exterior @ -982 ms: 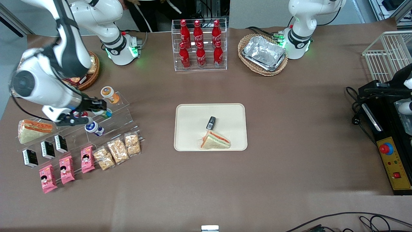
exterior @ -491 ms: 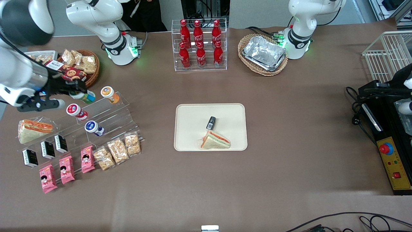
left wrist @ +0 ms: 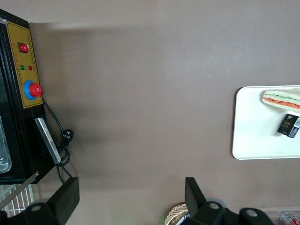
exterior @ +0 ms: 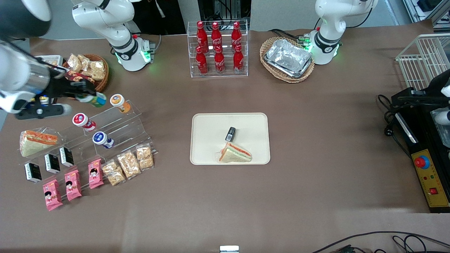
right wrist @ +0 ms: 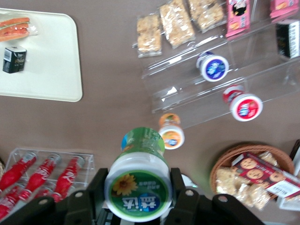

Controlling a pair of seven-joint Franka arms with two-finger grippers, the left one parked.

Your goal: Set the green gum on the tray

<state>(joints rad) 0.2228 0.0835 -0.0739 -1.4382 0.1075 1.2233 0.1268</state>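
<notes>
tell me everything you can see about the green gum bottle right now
The green gum is a small plastic-looking cylinder with a green label and a white-rimmed green lid bearing a yellow flower and white characters. It is roughly upright, lifted off the clear stepped rack, clamped between the fingers of the right arm's tool, near the orange-lidded bottle.

My arm: glossy white shells, black joint bands, silver wrist ring. Base ring glowing green. My gripper [exterior: 81, 92]: matte black, blocky fingers [right wrist: 92, 193], round screw holes.

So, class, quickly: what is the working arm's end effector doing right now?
Right end effector: closed on the green gum, held in the air above the acrylic display steps, not yet over the tray.
</notes>
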